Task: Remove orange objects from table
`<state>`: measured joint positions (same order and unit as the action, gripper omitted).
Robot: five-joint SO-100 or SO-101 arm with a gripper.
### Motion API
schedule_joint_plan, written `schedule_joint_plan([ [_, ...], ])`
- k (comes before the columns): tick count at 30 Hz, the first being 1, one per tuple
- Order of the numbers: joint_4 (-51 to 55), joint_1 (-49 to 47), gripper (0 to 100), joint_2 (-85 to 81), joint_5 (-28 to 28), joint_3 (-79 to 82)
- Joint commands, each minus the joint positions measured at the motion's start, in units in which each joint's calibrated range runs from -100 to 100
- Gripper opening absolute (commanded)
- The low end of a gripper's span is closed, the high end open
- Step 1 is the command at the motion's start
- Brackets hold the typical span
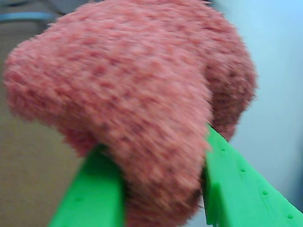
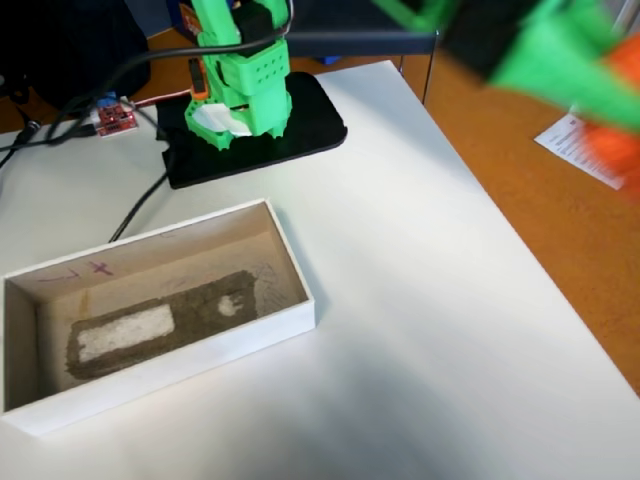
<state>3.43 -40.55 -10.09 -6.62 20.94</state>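
Between my two green fingers sits the only orange knitted lump around, jaws clamped on its pinched middle, parted just by its thickness. Fixed view puts my gripper blurred past the white table edge, over the floor. One white box too.

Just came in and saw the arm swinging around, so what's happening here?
The green gripper is shut on the orange knitted lump, pinched between its two fingers. In the fixed view the arm reaches out past the right edge of the white table, with the lump blurred over the orange-brown floor. The shallow white box on the table holds nothing orange.
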Motion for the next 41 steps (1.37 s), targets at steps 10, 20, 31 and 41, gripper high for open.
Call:
schedule_joint_plan([
  [10, -6.5, -12.9, 57, 4.1, -1.3, -8.6],
  [20, 19.2, 27.3, 57, -33.9, 6.4, 46.2],
  [31, 67.9, 44.0, 57, -76.7, 3.7, 73.2],
  [41, 62.4, 37.0, 57, -88.8, 11.3, 77.5],
])
